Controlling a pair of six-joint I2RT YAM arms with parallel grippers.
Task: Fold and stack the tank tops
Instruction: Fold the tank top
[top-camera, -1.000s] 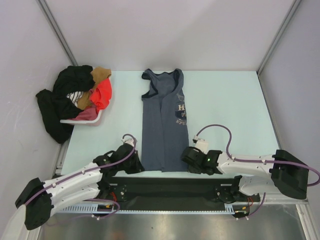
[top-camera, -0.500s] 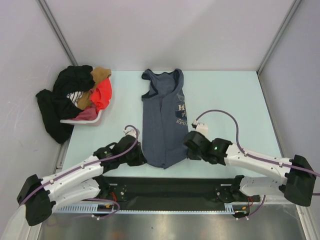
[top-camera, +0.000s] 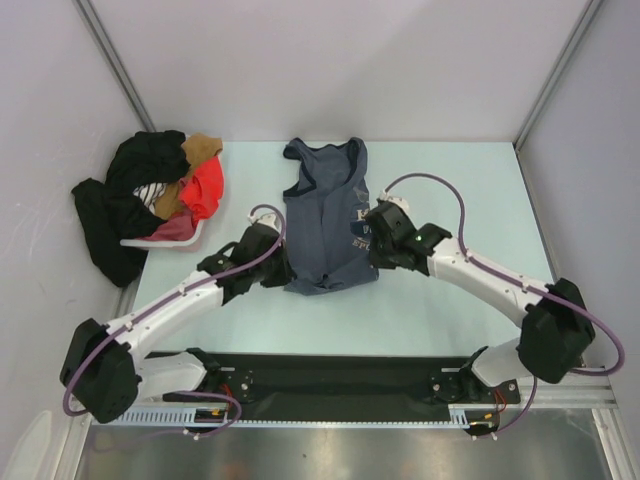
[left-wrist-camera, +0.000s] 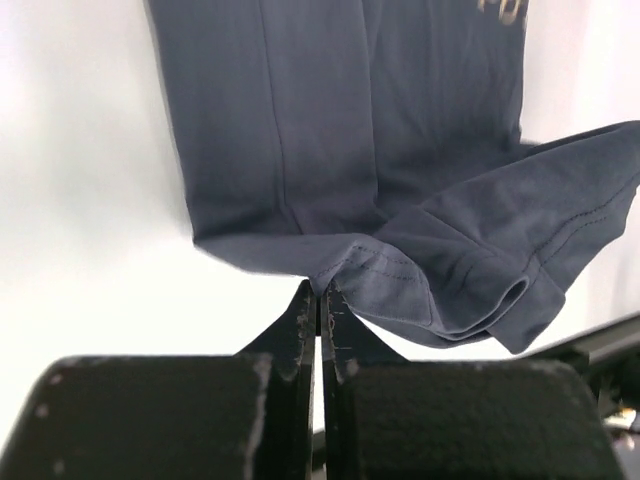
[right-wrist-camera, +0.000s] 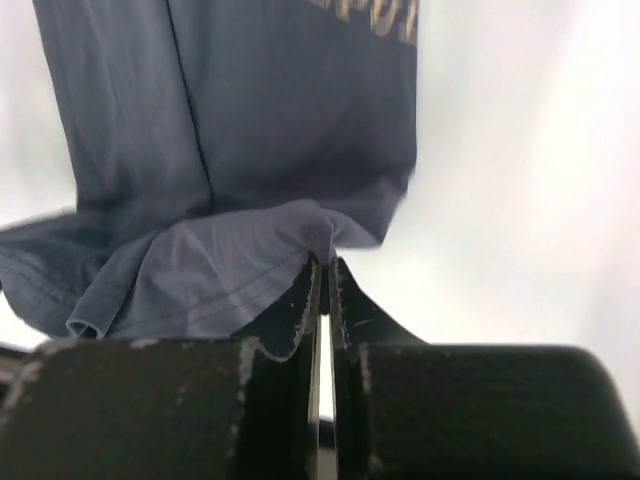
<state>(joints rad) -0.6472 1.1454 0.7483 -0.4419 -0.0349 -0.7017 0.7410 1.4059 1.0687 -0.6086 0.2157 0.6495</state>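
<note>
left fingers (top-camera: 273, 264) and right fingers (top-camera: 376, 245), seen from above, have carried the near hem of the blue-grey tank top (top-camera: 325, 200) up the table (top-camera: 460, 180), from its front edge a second ago to mid-body, doubling the lower half over. left wrist view: pinched shut on one hem corner. right wrist view: clamped shut on the other. the first fold looks about half made.

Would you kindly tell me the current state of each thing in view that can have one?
Blue-grey tank top, lying on the table, hem end lifted and doubled back over itself.
Left end effector, shut on one hem corner.
Right end effector, shut on the other hem corner.
Clothes heap, unfolded, piled on a basket.
</note>
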